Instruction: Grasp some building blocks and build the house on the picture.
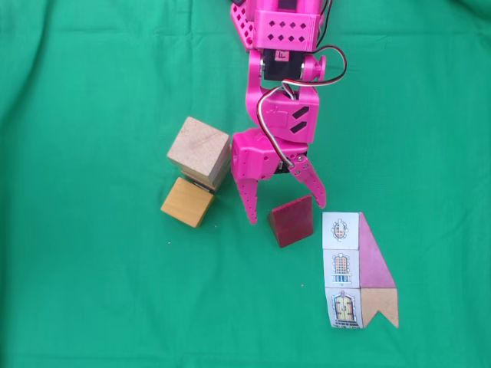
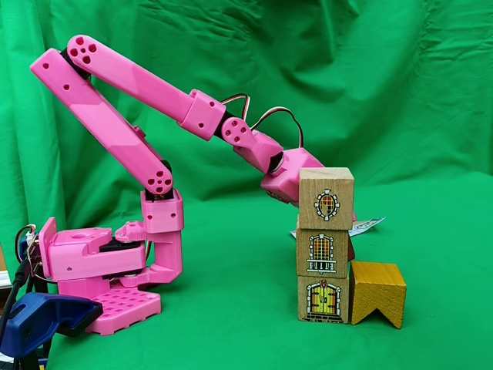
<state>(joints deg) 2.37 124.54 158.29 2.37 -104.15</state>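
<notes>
Tool (image 1: 285, 215) spread wide above green cloth (image 1: 92, 291) draping table and backdrop.

In a fixed view, wedge (image 1: 292, 221) lies between blocks (image 1: 198, 153) and card (image 1: 359, 270).

My working surface is a green cloth (image 1: 92, 307), seen from above in a fixed view, lightly creased toward its upper left. In a fixed view from the side, the same green cloth (image 2: 231, 324) covers the table and rises behind me as a hanging backdrop (image 2: 385, 77) with soft vertical folds. Lighting is even and diffuse, casting only faint shadows.
</notes>
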